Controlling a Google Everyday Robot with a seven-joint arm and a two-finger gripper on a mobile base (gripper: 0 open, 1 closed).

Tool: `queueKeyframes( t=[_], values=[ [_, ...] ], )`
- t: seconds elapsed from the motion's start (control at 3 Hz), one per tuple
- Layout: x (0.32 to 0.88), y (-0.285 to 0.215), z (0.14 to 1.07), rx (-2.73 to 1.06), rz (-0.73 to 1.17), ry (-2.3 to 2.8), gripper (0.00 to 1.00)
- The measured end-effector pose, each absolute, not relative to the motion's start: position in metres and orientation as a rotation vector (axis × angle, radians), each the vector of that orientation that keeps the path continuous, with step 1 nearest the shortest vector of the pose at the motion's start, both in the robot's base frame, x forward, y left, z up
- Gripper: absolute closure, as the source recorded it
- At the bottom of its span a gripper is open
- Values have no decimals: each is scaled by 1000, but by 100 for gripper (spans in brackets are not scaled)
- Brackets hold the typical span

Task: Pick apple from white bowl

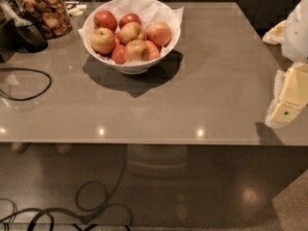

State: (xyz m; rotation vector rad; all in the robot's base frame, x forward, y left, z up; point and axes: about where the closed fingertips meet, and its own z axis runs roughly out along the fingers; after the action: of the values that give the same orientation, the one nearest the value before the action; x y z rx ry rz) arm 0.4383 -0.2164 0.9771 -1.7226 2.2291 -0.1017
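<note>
The white bowl [131,65] stands on the grey table [207,81] at the back left of centre, lined with crumpled white paper [159,8]. It holds several red-yellow apples [132,32] piled together. My gripper [290,99] shows at the right edge of the view as a pale yellow and white part over the table's right side. It is far to the right of the bowl, well apart from it, and holds nothing that I can see. The white arm [296,30] rises above it and is cut off by the frame.
A glass jar of brown snacks [44,11] stands at the back left with a dark scoop [26,32] beside it. A black cable [26,83] loops on the table's left. More cables [86,206] lie on the floor below the front edge.
</note>
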Motion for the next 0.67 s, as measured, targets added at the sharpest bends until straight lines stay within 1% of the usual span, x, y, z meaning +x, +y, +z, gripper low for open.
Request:
queueKeyframes(
  t=[0.33,0.67],
  values=[
    [438,-216,977,-1723,-102,2229,0],
    [454,-179,977,-1838,-168,2183,0]
  ],
)
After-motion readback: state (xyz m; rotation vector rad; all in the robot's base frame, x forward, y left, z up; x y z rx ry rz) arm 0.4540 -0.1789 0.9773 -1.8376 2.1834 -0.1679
